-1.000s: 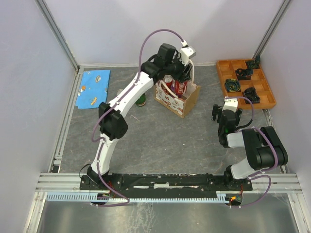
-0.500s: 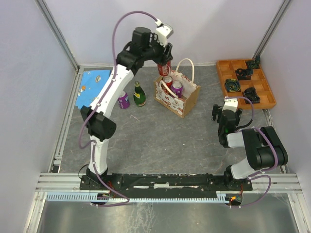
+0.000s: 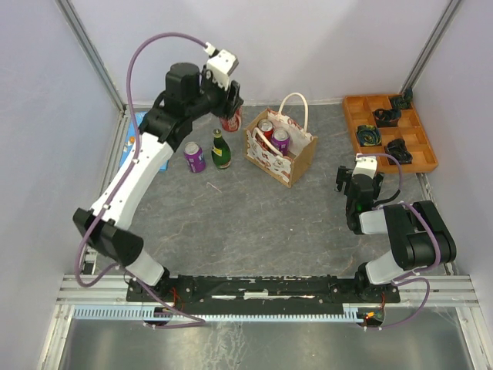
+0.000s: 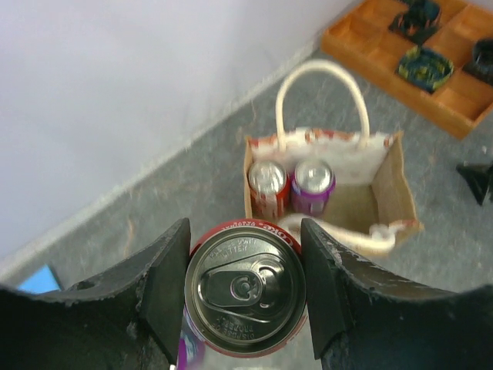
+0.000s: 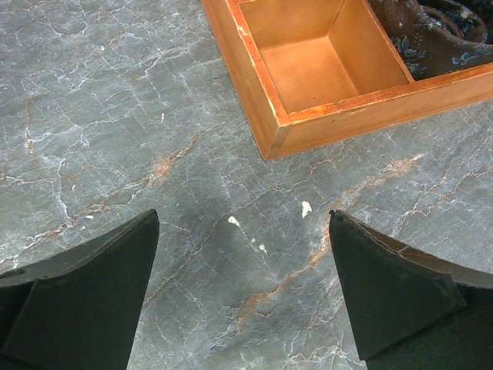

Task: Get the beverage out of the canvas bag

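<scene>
The canvas bag (image 3: pixel 302 158) stands upright at the back middle of the table, its white handle looped up, and it also shows in the left wrist view (image 4: pixel 389 185). Inside it stand a red can (image 3: pixel 265 128) (image 4: pixel 267 179) and a purple can (image 3: pixel 280 139) (image 4: pixel 313 177). My left gripper (image 3: pixel 229 116) (image 4: pixel 246 289) is shut on a third beverage, a red cola can (image 3: pixel 229 121) (image 4: pixel 246 285). It holds the can upright in the air to the left of the bag, one pad on each side. My right gripper (image 3: pixel 360 185) (image 5: pixel 243 220) stands open over bare table at the right.
A purple can (image 3: pixel 194 156) and a green bottle (image 3: pixel 221 149) stand on the table left of the bag, below the held can. A blue cloth (image 3: pixel 132 137) lies at the far left. An orange compartment tray (image 3: pixel 389 132) (image 5: pixel 308 69) with dark parts sits at the back right.
My left arm has lifted the red cola can up out of the bag and swung it left, clear of the bag. The right arm has not moved.
</scene>
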Motion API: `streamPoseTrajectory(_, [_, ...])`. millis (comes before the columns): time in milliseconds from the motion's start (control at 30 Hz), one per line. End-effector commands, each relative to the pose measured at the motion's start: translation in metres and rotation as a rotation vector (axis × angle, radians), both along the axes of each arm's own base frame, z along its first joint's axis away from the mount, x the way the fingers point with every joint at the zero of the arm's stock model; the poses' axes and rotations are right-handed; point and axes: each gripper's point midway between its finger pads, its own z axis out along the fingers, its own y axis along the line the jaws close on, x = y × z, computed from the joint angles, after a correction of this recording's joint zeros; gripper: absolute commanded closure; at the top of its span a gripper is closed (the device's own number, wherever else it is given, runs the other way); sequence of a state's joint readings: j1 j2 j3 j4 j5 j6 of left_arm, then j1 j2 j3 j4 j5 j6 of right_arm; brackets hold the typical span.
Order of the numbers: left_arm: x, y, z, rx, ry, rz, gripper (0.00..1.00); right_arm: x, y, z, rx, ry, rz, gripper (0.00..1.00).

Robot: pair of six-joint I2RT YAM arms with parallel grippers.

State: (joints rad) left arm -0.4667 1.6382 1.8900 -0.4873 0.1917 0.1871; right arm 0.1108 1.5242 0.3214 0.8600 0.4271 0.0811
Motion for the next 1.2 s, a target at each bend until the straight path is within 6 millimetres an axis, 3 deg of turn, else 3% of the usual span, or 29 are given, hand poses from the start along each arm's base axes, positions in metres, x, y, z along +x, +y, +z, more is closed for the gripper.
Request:
streamPoseTrajectory(0, [-0.02,0.025,0.024,-0.091,-0.115,0.089,0.97,0.014,0.001,0.023,0.007,-0.082,-0.003,0.01])
streamPoseTrajectory(233, [-0.051,0.047,-0.044,-0.155,-0.077,0.148,0.97,0.014,0.001,0.022,0.009,-0.082,-0.003,0.01])
streamPoseTrajectory(567, [-0.058,0.046,-0.129,-0.196,-0.026,0.153,0.97,0.014,0.001,0.022,0.009,-0.082,-0.002,0.01])
streamPoseTrajectory(800, [-0.046,0.04,-0.172,-0.16,0.029,0.155,0.97,0.014,0.001,0.022,0.007,-0.081,-0.002,0.01])
streamPoseTrajectory(1167, [-0.021,0.028,-0.21,-0.112,0.092,0.158,0.97,0.014,0.001,0.023,0.008,-0.083,-0.003,0.01])
